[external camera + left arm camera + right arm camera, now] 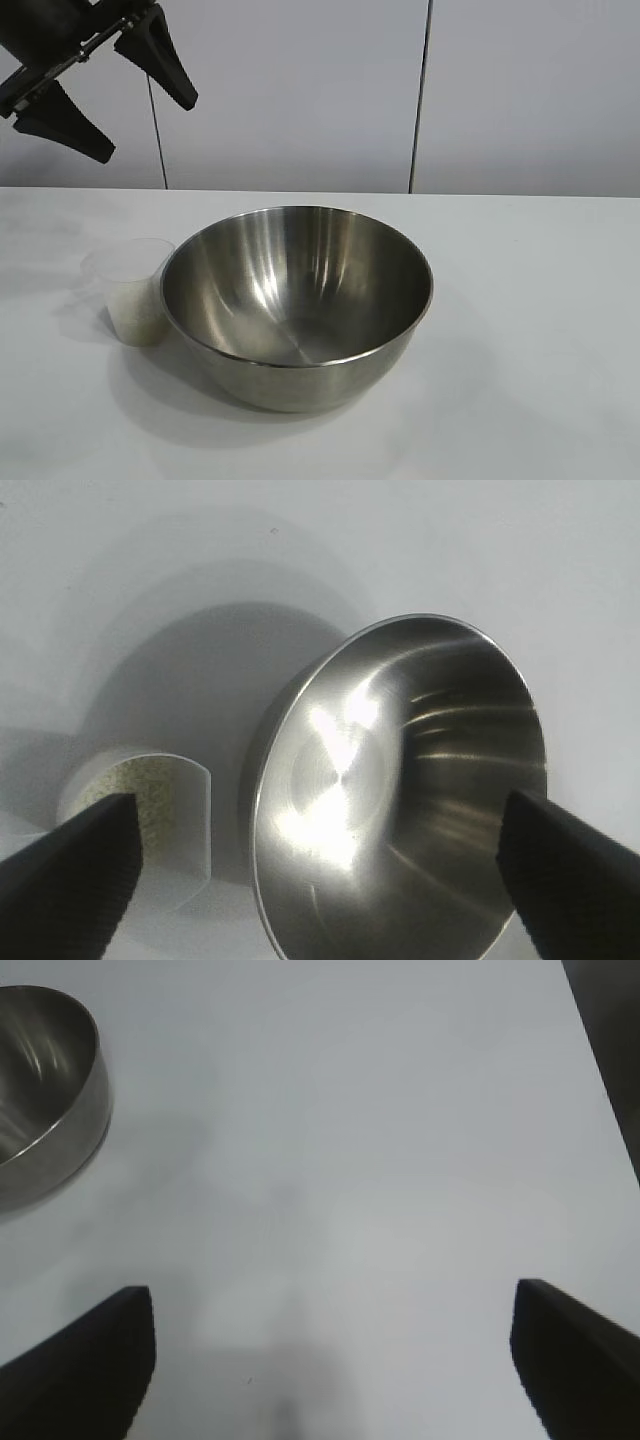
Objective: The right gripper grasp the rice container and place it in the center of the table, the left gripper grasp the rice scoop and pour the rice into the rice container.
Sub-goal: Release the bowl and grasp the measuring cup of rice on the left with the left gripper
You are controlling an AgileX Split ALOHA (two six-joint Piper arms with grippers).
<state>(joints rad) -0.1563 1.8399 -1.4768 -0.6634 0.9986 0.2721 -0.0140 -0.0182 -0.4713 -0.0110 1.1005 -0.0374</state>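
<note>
The rice container (300, 300), a big shiny steel bowl, stands empty mid-table (540, 300). Right beside it on its left is the rice scoop (135, 290), a clear cup about half full of white rice (138, 315). My left gripper (148, 128) hangs open high above the table's back left, holding nothing. In the left wrist view the left gripper (320, 810) looks down on the bowl (400, 780) and the scoop (170, 810). My right gripper (332, 1295) is open over bare table (350, 1110), well away from the bowl (45, 1090). It is out of the exterior view.
Grey wall panels (300, 90) with a dark seam stand behind the table. The right wrist view shows the table's edge as a dark strip (612, 1050). White tabletop stretches to the right of the bowl.
</note>
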